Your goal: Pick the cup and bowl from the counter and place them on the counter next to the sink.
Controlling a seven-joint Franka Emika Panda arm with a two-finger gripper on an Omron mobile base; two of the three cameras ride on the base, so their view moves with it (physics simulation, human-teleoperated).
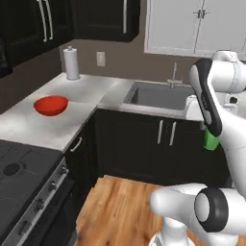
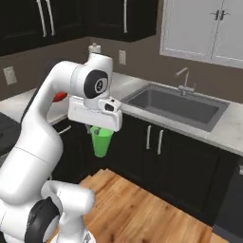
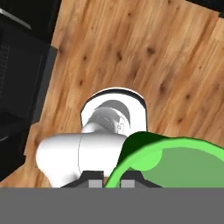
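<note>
Item one, the bowl: glossy red, wide and shallow, resting on the counter at about nine o'clock in the left base view, well apart from me, with the black stovetop toward seven o'clock of it. Item two, a paper towel roll: upright at the counter's back corner, near eleven o'clock. Item three, the sink: dark grey basin with a slim chrome faucet at its back rim, just right of centre in that view, set in white marble over black cabinets. Item four, the cup: bright green, hanging mouth-up beneath my hand in the right base view, over the wooden floor in front of the cabinets, not touching any counter; in the left base view it peeks out green at three o'clock behind my forearm. Item five, my gripper: my fingers are clamped together on the cup's rim, which sits at five o'clock in the hand view, the floor spread beyond it.
</note>
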